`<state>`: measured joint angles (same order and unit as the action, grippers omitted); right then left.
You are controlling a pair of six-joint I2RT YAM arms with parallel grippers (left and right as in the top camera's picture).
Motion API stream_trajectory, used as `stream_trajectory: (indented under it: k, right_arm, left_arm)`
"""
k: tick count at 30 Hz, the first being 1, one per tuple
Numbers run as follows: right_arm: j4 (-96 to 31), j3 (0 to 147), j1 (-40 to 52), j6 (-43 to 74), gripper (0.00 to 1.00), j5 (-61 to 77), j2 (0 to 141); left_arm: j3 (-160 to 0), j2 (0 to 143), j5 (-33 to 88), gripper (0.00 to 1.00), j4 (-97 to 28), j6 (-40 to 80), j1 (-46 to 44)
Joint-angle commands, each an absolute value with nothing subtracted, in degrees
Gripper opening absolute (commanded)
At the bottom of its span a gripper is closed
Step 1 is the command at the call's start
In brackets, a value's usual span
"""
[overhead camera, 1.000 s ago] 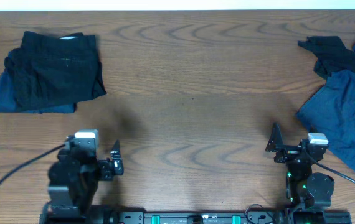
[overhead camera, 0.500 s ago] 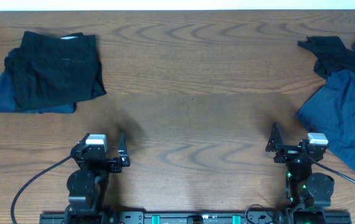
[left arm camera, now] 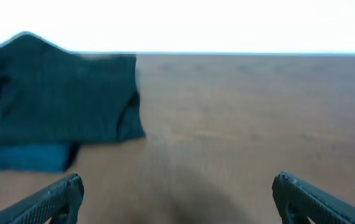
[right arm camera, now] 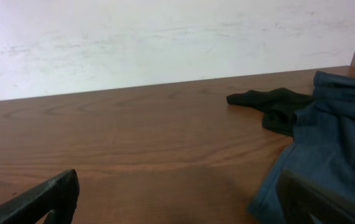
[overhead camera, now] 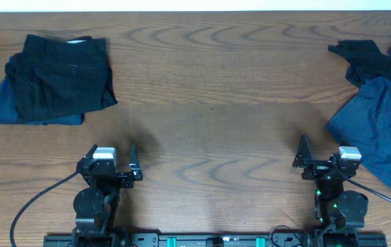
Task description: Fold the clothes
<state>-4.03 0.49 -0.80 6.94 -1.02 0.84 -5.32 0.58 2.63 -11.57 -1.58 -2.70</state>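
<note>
The clothes lie in two groups on the wooden table (overhead camera: 209,89). At the far left is a folded stack: black shorts (overhead camera: 62,77) on top of a dark-blue piece (overhead camera: 3,110). In the left wrist view the black shorts (left arm camera: 59,96) and the dark-blue piece (left arm camera: 22,157) appear at upper left, blurred. At the right edge a dark-blue garment (overhead camera: 381,130) lies loose and unfolded, with a crumpled black piece (overhead camera: 363,58) behind it. My left gripper (overhead camera: 113,159) and right gripper (overhead camera: 326,156) sit at the near edge. Both are open and hold nothing. The blue garment (right arm camera: 327,143) lies just past my right gripper's right finger.
A pale wall (right arm camera: 165,37) rises behind the table's far edge. Bare wood spans the middle between the two cloth groups. Cables trail from both grippers at the near edge.
My left arm has swung from a turned, lower-left pose to face straight ahead at the near edge, then settled. The right arm and all cloth have stayed put.
</note>
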Motion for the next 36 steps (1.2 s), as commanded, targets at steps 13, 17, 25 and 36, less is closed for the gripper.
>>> stream_trajectory:
  k: [13,17,25,36]
  right_arm:
    - [-4.16,0.30,-1.32,6.33,0.99,-0.84,0.49]
    - [-4.16,0.30,-1.32,6.33,0.99,-0.84,0.49]
    - [-4.19,0.30,-1.32,6.33,0.99,-0.82,0.49]
    - [-4.19,0.30,-1.32,6.33,0.99,-0.84,0.49]
  left_arm:
    - [-0.23,0.08,2.72,0.98,-3.77,-1.80,-3.73]
    - [-0.23,0.23,2.72,0.98,-3.77,-1.80,-3.73]
    - [-0.23,0.23,2.72,0.98,-3.75,-1.83,-3.73]
    - [-0.23,0.23,2.72,0.98,-3.75,-1.80,-3.73]
